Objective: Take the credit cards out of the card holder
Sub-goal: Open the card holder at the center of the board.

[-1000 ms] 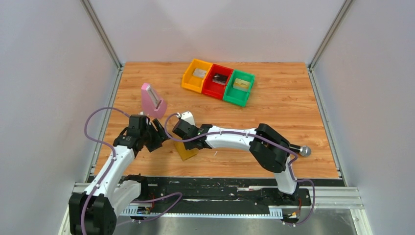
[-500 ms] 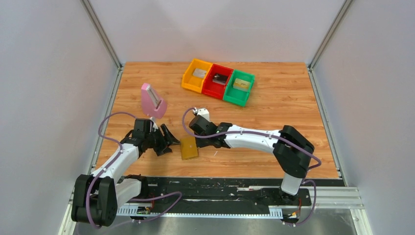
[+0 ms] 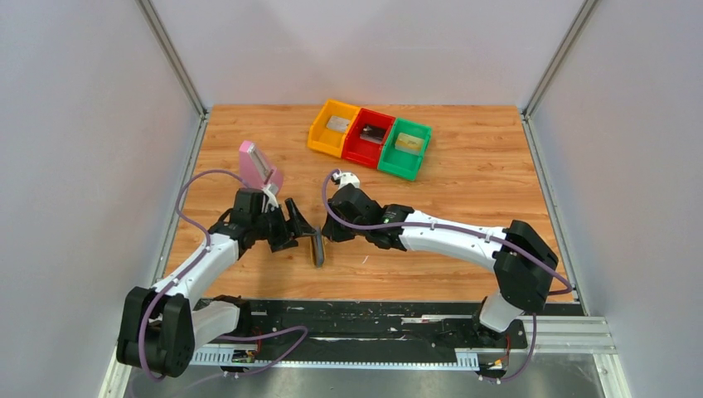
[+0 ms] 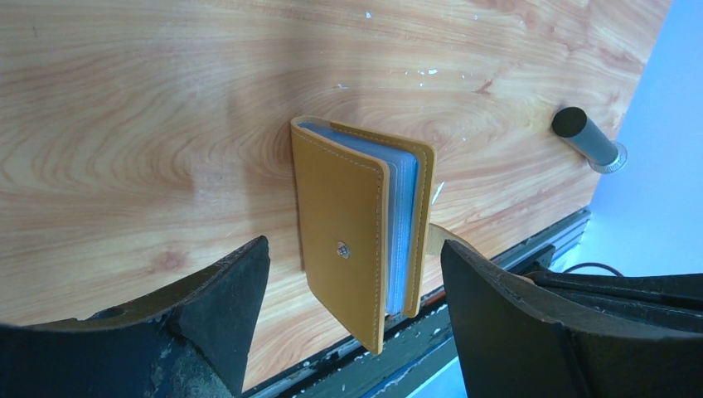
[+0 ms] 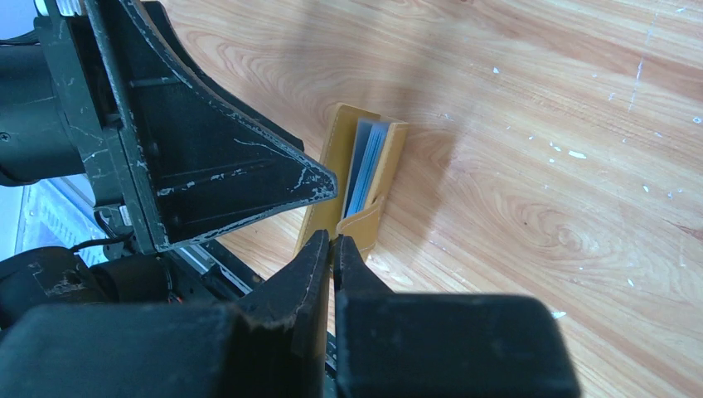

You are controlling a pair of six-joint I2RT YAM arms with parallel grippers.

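Observation:
The mustard-tan card holder (image 3: 317, 247) stands on edge on the table, slightly ajar, with light blue sleeves showing inside (image 4: 340, 207) (image 5: 336, 157). My right gripper (image 3: 328, 233) (image 5: 332, 240) is shut on its small tan tab. My left gripper (image 3: 305, 237) (image 4: 355, 249) is open, one finger on each side of the holder without touching it. Three credit cards lie in the bins: a silver one (image 3: 336, 123), a dark one (image 3: 372, 133) and a golden one (image 3: 407, 142). No card shows inside the holder.
Orange (image 3: 319, 133), red (image 3: 358, 146) and green (image 3: 396, 163) bins stand in a row at the back. A pink block (image 3: 259, 168) stands just behind my left wrist. A black rod (image 4: 587, 139) lies near the table's right edge, beside the metal rail.
The card holder went from lying flat to standing on edge as my right gripper drew back with the tab. My left gripper moved right to straddle it and opened wider.

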